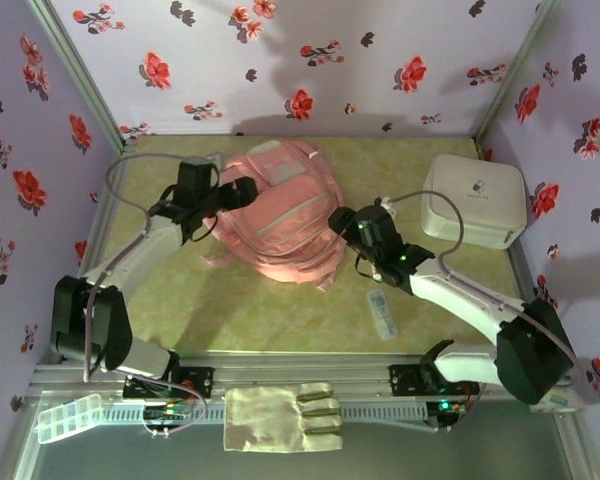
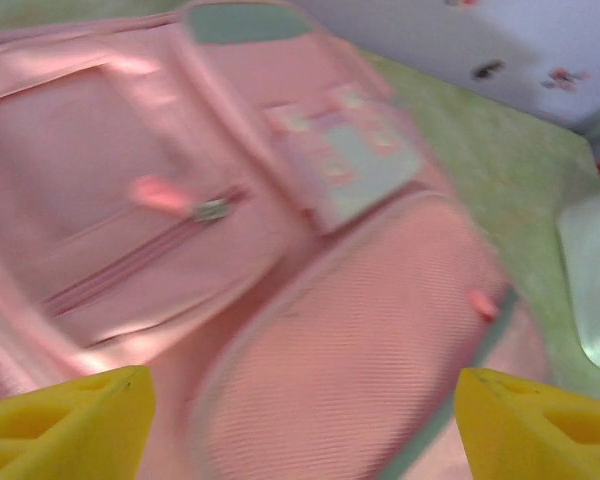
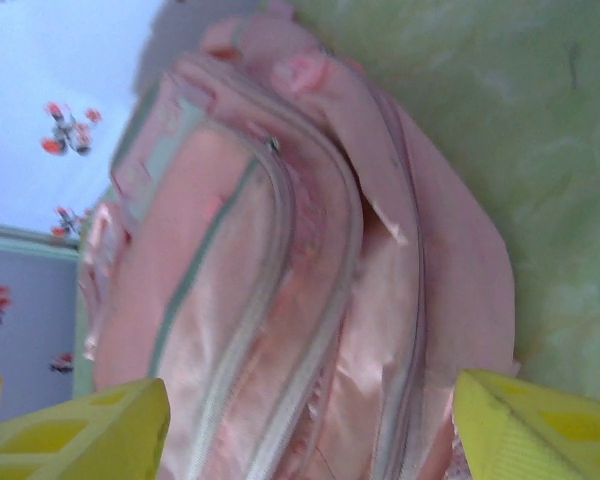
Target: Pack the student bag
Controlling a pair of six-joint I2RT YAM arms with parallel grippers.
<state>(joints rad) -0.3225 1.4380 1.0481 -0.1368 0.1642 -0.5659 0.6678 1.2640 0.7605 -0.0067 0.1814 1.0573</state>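
Observation:
The student bag [image 1: 280, 215], a soft pink backpack with pale trim, lies flat in the middle of the green table. My left gripper [image 1: 242, 190] hovers at its upper left edge. In the left wrist view its yellow fingers [image 2: 70, 420] stand wide apart over the mesh front pocket of the bag [image 2: 360, 340], so the left gripper [image 2: 300, 430] is open and holds nothing. My right gripper [image 1: 338, 218] is at the bag's right side. It [image 3: 310, 430] is open too, fingertips [image 3: 540, 430] spread on either side of the zipped edge of the bag [image 3: 280, 300].
A white rounded hard box [image 1: 475, 200] stands at the back right. A small pale rectangular item [image 1: 381, 313] lies on the table in front of the right arm. On the front rail lie a cream glove [image 1: 280, 415] and a clear plastic case [image 1: 70, 418].

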